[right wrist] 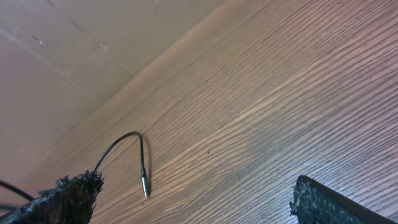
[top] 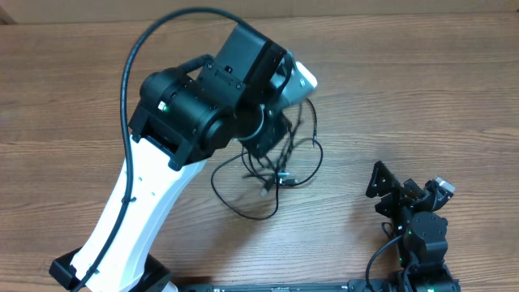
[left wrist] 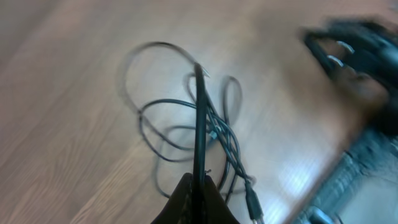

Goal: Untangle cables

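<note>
Wood-grain tabletop (top: 422,73) runs under everything, pale brown and bare apart from the tangle. The cables (top: 276,174) lie near the middle, thin black cords looped loosely over one another. Part of the heap is tucked under the wrist of the left arm (top: 203,105), which reaches out over it from the near edge.

From the left wrist camera, the left tool (left wrist: 198,182) is pinched tight, its fingers pressed together with no gap showing. One straight black strand (left wrist: 199,118) runs out from between them, so it seems to be clamped on one of the cables. Past the fingertips the other loops spread on the wood in overlapping rings. A twisted pair trails down to a small plug (left wrist: 252,202) at the lower right. This view is blurred, so I cannot tell how many cords there are.

The right arm (top: 422,231) sits well apart from the tangle, at the near right corner of the tabletop. Its right tool (top: 397,191) stands wide, holding nothing. In its own camera the two fingers (right wrist: 68,198) sit at opposite lower corners with only bare wood between them. Ahead of the left-hand finger, a single cable end (right wrist: 142,158) arcs up and over and comes down to a small metal tip resting on the wood, clear of both fingers.
</note>
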{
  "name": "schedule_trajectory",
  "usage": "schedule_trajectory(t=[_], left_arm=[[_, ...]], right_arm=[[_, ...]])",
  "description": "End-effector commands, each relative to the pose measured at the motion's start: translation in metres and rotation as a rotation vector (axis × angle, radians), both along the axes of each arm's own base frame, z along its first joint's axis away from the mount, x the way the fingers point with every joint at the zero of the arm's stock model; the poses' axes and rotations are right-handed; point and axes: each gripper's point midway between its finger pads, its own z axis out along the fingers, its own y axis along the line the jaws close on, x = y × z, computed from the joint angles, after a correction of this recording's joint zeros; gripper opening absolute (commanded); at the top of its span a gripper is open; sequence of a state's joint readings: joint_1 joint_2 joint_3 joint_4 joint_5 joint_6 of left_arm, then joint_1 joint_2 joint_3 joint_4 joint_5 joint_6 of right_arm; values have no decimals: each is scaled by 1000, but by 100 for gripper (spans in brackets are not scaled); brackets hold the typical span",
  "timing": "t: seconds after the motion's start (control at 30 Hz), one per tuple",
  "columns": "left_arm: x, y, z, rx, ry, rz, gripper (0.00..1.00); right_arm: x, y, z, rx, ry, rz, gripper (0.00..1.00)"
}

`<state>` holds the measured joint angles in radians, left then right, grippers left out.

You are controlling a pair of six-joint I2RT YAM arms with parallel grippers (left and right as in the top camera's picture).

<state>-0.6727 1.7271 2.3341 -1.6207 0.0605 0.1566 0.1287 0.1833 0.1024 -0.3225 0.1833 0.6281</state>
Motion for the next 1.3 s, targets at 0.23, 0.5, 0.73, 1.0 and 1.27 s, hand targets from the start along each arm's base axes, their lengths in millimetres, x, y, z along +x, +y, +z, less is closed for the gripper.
schedule_trajectory(t=[0.23,0.5,0.73,1.0,1.27], left_arm=[[-69,-55,10,-243,213,-397,4],[-45,-29,-8,-50,98,-347,4],[-38,-23,-10,6,50,-366,4],[-34,-20,-10,25,16,-420,4],[-49,-33,-1,-72,1,-611,4]], right_arm=[[-1,-21,2,-46,-9,-111,100],[6,-2,21,-1,-91,-15,100],[-11,88,80,-84,-281,566,100],[-41,87,151,-281,-265,638,100],[-41,89,170,-256,-53,687,100]])
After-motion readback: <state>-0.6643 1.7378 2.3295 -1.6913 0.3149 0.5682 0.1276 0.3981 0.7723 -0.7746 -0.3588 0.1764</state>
